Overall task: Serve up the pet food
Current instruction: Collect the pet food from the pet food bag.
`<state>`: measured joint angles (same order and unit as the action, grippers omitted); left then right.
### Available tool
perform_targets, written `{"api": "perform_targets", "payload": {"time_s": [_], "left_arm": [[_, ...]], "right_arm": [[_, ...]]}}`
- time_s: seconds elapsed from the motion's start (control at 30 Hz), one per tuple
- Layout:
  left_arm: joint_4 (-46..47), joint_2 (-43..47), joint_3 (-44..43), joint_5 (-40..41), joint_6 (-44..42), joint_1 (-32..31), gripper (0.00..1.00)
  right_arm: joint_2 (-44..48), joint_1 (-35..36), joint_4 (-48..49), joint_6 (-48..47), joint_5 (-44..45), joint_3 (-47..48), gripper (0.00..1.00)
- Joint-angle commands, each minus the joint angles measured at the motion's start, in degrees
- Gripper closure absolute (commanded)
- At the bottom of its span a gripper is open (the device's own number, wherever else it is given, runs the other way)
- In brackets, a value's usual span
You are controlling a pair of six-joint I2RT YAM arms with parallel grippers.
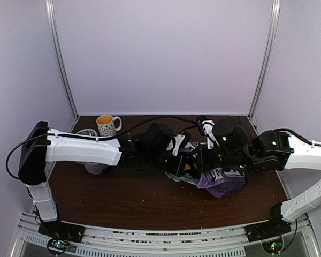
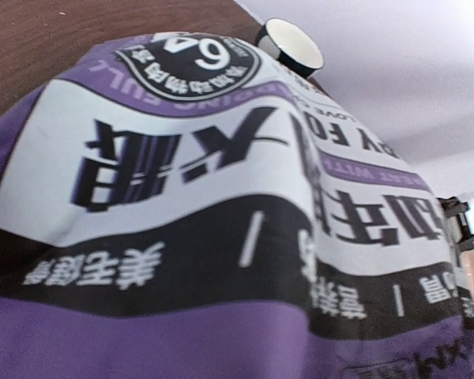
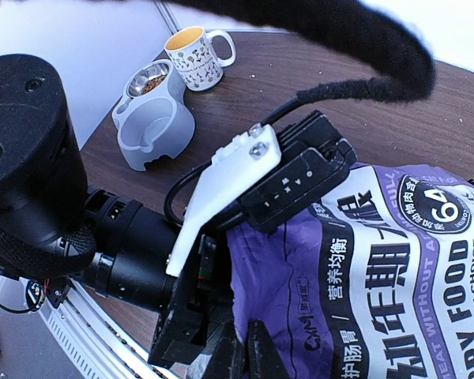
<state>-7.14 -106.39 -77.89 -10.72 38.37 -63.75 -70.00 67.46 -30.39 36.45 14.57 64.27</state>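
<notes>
The right tool is pressing fully clenched at the edge of the pet food bag, which is lying crumpled mid-surface. The left tool is holding a yellow scoop at the bag's mouth. Farther back, kibble is sitting in the grey bowl, beside a mug.

bag: lying on table, right | bowl: left | mug: behind bowl

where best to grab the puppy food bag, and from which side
A thin, flattened edge of the pet food bag, approached from the side, low over the table. It is lying down, its body bulging too wide for the jaws; probably only the edge fits.
</notes>
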Motion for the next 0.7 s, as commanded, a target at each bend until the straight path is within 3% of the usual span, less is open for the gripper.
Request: {"api": "perform_targets", "payload": {"time_s": [0.0,0.37,0.67], "left_arm": [[8.17,0.27,2.76,-15.49,3.74,-1.91,1.00],[17.77,5.89,7.97,-21.74,8.24,-2.00,1.00],[17.37,15.47,16.32,-17.03,14.80,-1.05,1.00]], "right_arm": [[3.14,-1.23,5.36,1.17,1.68,0.31,1.00],[4.64,-2.33,4.28,1.60,2.02,-0.41,1.00],[5.84,-2.84,3.12,1.84,2.29,-0.64,1.00]]}}
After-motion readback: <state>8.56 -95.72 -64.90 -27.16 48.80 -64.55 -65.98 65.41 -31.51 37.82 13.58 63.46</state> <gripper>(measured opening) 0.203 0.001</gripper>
